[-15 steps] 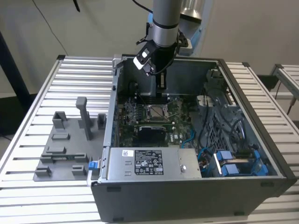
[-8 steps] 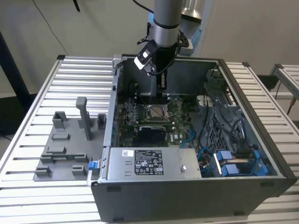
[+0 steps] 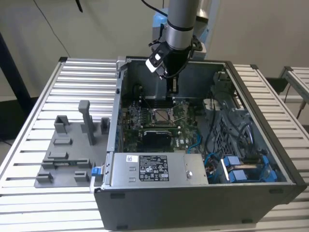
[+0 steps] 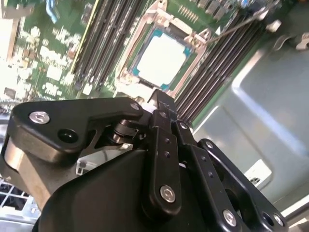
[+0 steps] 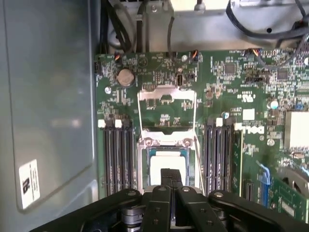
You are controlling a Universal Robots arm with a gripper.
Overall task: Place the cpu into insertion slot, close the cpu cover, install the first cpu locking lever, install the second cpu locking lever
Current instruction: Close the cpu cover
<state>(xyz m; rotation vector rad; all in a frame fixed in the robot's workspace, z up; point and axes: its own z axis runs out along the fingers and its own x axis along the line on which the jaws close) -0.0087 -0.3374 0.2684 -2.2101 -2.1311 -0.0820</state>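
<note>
Hanging inside the open computer case (image 3: pixel 193 205), the tool (image 5: pixel 169 176) is pressing its fingers together, gripping nothing, just above the cpu (image 5: pixel 166 164), which is lying in the insertion slot (image 5: pixel 143 162). The first wrist view is showing the cpu cover (image 5: pixel 154 93) flipped open. White printed labels are sitting on the grey box (image 3: pixel 193 170) and on the case wall (image 5: pixel 53 96).

The cpu (image 4: pixel 161 53) had a pale, matt metal top, and the insertion slot (image 4: pixel 124 72) a bright silver metal rim. The cpu cover (image 5: pixel 166 93) was thin, shiny metal. The gripper (image 4: pixel 161 99) was matt black with glossy steel screws. The computer case (image 3: pixel 193 203) was smooth grey painted metal, and the worktop (image 3: pixel 82 77) was ribbed, satin aluminium.
</note>
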